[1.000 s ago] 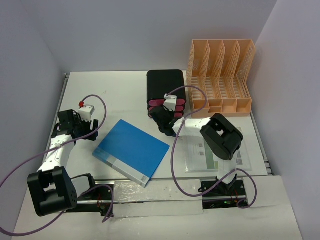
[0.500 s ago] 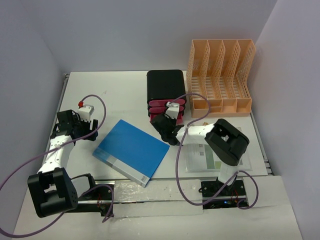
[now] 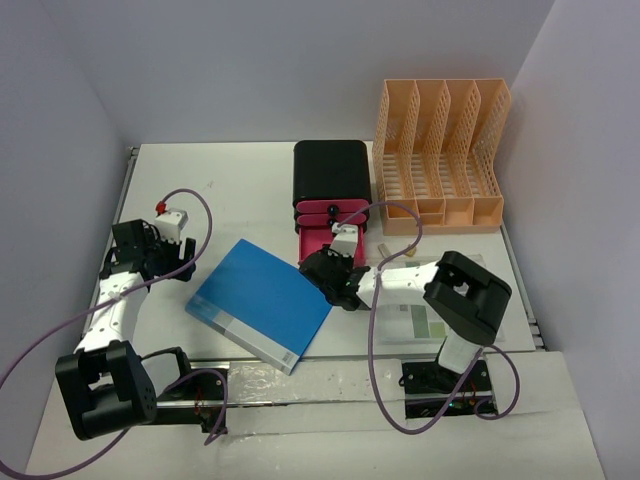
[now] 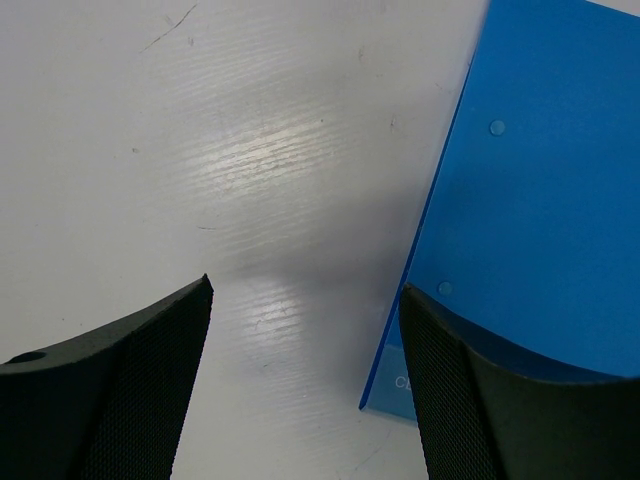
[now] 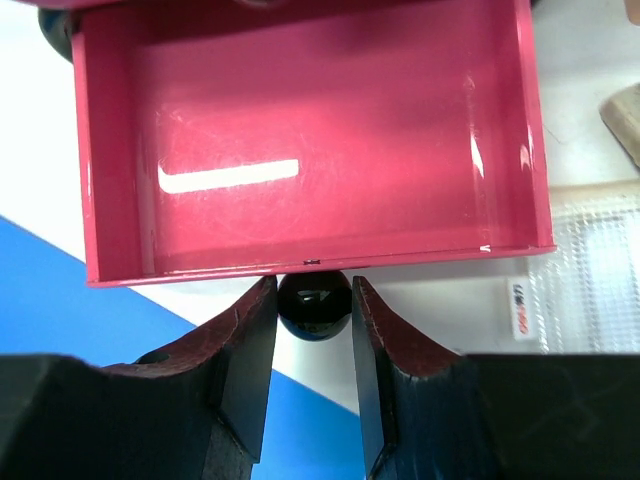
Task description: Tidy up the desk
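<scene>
My right jaws were clamped on the knob [image 5: 313, 305] of the drawer [image 5: 300, 140], which stood open, empty. Left jaws were apart over the desk [image 3: 240, 185] near its left edge, beside the folder [image 3: 262, 302]. Folder and papers [image 3: 400, 325] lay loose, rack [image 3: 440, 150] empty: most was left. My arm hid part of the papers.

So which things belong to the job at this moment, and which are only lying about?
In the job: desk, pink drawer, knob, right gripper shut on the knob.
Lying about for now: blue folder, orange rack, plastic sleeve.
</scene>
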Motion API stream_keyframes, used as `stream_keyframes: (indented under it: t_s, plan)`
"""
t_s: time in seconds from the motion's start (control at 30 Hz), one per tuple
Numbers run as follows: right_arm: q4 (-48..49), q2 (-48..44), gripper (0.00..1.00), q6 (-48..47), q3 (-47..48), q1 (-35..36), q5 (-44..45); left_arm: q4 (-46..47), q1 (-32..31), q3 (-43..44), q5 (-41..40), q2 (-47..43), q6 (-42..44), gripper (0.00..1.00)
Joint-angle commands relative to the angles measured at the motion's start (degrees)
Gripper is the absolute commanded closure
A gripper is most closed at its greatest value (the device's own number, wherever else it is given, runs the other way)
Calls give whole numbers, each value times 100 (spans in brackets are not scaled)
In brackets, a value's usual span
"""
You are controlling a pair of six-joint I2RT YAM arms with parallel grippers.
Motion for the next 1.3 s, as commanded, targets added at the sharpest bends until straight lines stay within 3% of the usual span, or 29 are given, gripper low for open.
stream_keyframes:
  t_s: [0.0, 0.07, 0.17, 0.3, 0.47, 0.6, 0.83, 1.0, 1.1, 1.27]
  plan:
    - [-308, -239, 63, 130, -208, 66, -51, -26, 63, 258, 226, -152, 95, 19]
    - [-329, -260, 58, 73, -234, 83, -121, -35, 63, 258, 231, -165, 107, 19]
    - [-312, -400, 36, -194, -256, 171, -287, -43, 63, 258, 261, -156, 116, 19]
    - [-571, -769, 24, -546, -199, 364, -270, -39, 67, 258, 270, -147, 116, 19]
    - [-905, -1841, 23, -951, -347, 415, -381, -64, 63, 258, 297, -155, 133, 19]
    - [-1800, -2785, 25, -762, -268, 87, -213, -53, 63, 258, 323, -128, 125, 19]
    - [-2633, -4140, 31, -279, -617, -1810, -539, 106, 67, 179, 71, -130, 11, 17]
    - [-2345, -4085, 30, -351, -1000, -3178, -837, 255, 63, 135, -137, -147, -122, 17]
    - [-1912, -3729, 31, -455, -1103, -3674, -1301, 295, 71, 117, -196, -174, -147, 16]
    - [-1620, -2895, 35, -558, -845, -4038, -1363, 263, 71, 91, -98, -254, -116, 9]
